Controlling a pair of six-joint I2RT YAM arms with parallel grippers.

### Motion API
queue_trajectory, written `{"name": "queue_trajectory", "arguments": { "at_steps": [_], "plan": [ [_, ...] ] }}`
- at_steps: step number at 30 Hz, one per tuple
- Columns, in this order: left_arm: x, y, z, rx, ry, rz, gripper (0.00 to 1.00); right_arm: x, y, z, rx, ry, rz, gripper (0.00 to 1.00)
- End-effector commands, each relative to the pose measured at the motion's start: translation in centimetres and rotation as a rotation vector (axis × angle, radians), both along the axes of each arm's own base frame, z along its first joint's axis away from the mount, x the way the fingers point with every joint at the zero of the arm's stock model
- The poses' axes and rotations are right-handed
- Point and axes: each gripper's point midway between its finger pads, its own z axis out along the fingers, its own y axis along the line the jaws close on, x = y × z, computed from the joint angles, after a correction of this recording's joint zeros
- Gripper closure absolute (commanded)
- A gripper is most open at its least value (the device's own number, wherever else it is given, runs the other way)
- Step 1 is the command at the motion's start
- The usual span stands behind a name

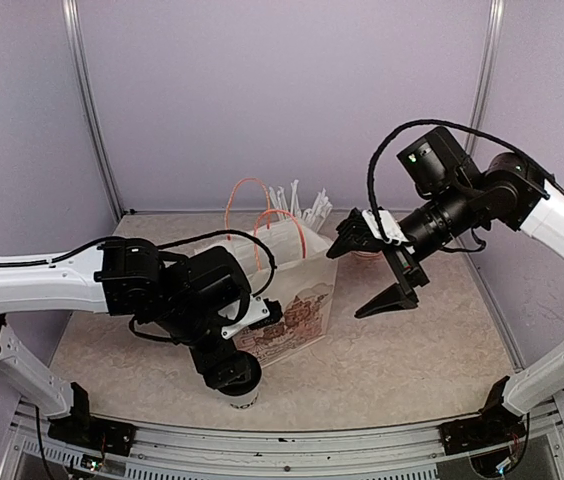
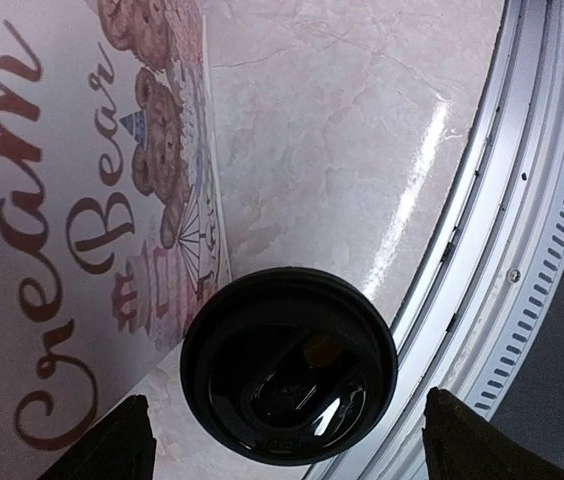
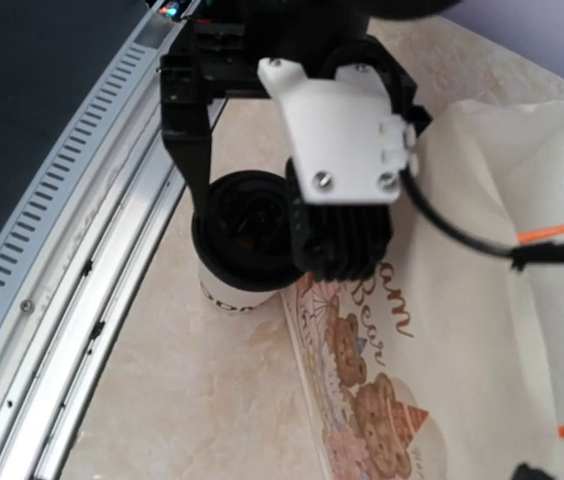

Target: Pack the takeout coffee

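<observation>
Surface: beige marbled table (image 1: 412,350), glossy, with a ribbed metal rail (image 1: 292,440) along its near edge. Room: plain lilac walls (image 1: 282,100) with grey metal posts (image 1: 92,110) at the back corners. A white paper bag (image 1: 297,300) stands upright left of the table's centre, printed "Cream Bear" with bears on its near face; its orange handles (image 1: 247,195) stick up at the top. White straws (image 1: 297,205) rise just behind the bag, toward the far edge; what holds them is hidden. One white paper cup (image 1: 245,400) stands upright close to the near edge, just beside the bag's near left corner; I cannot tell if they touch. Its black lid (image 2: 287,365) is on. My left gripper (image 2: 292,445) hangs straight over the lid, fingers spread wide to either side of it and touching nothing. My left gripper hides part of the lid from above. My right gripper (image 1: 345,285) hovers above the table just right of the bag's top, jaws wide apart and empty.
</observation>
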Motion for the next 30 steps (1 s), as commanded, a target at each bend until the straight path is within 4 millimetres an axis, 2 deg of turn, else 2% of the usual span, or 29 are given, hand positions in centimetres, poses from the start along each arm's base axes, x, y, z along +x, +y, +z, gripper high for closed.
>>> {"name": "queue_trajectory", "arguments": {
  "at_steps": [1, 4, 7, 13, 17, 23, 27, 30],
  "plan": [
    [-0.8, -1.1, -1.4, 0.0, 0.066, -0.071, 0.1, 0.4, -0.4, -0.1, 0.009, -0.012, -0.018, 0.01],
    [-1.3, -0.8, -2.4, 0.024, 0.105, -0.082, 0.09, 0.4, -0.4, -0.1, 0.009, -0.009, -0.02, 0.01],
    [-0.8, -0.3, -3.2, 0.06, 0.088, -0.062, 0.08, 0.5, -0.3, -0.3, 0.004, -0.007, -0.021, 0.01],
    [-0.3, 0.0, -3.6, 0.074, 0.078, -0.046, 0.09, 0.7, -0.2, -0.5, 0.001, -0.007, -0.026, 0.01],
    [0.0, -0.1, -3.0, 0.067, 0.07, -0.036, 0.1, 0.7, -0.2, -0.6, -0.001, -0.002, -0.024, 0.01],
    [0.2, -0.7, -0.2, 0.008, 0.052, -0.024, 0.08, 0.7, -0.2, -0.7, -0.003, -0.002, -0.024, 0.01],
    [-0.1, 0.2, -1.4, 0.045, 0.071, -0.012, 0.06, 0.8, -0.1, -0.8, -0.004, -0.003, -0.025, 0.01],
    [-0.2, 0.1, -2.0, 0.05, 0.088, -0.012, 0.07, 0.8, -0.2, -0.8, -0.006, -0.003, -0.025, 0.01]
  ]
}}
